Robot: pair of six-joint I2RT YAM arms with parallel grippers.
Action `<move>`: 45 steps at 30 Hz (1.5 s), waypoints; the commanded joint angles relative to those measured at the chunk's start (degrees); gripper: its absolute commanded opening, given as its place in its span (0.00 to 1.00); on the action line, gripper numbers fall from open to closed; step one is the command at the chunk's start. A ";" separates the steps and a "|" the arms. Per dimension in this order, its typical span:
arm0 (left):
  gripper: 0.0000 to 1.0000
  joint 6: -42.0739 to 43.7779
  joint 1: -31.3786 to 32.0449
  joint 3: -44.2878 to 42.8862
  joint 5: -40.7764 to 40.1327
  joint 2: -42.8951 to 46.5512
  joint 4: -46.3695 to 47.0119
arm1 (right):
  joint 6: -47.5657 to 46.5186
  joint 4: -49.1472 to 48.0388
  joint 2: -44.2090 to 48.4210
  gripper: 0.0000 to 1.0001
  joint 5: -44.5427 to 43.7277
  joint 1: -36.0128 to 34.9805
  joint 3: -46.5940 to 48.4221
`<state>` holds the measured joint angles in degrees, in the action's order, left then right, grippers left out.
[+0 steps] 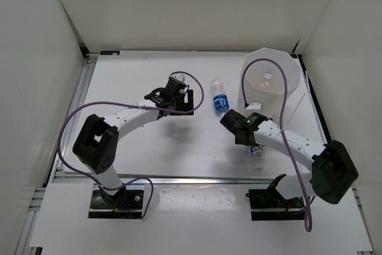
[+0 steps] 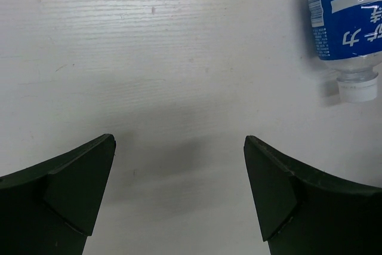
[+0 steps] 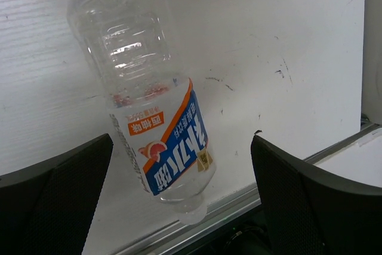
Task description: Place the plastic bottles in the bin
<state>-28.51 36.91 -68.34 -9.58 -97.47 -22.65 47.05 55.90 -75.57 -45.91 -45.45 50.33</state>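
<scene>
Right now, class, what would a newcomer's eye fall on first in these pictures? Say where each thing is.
The tall white bin at the far right of the table stands out first. Next, a blue-labelled bottle lies on its side just left of the bin. Near the front edge, the right pincer hangs open over a bottle with a red, white and blue label.
</scene>
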 commanded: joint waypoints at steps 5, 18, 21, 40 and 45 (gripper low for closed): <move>1.00 0.12 0.45 2.85 -1.49 7.03 0.59 | -1.26 -2.46 -5.54 1.00 -1.73 1.77 0.74; 1.00 0.12 0.98 3.91 -2.54 9.14 -0.99 | -1.26 -2.46 -12.67 1.00 6.54 3.35 1.88; 1.00 0.12 0.98 3.91 -3.07 9.14 -0.99 | -1.26 -2.46 -13.81 0.91 10.04 3.35 2.41; 1.00 -1.19 -4.20 0.58 -6.42 9.05 -3.10 | 5.18 25.83 -11.61 0.03 3.91 -16.34 55.12; 0.96 -1.81 -6.75 -3.81 -1.25 5.46 -3.62 | -8.51 18.96 -12.32 0.06 -3.30 -8.20 77.20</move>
<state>-29.58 31.59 -67.46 -13.91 -92.07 -26.68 47.57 71.72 -89.93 -40.84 -60.10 120.64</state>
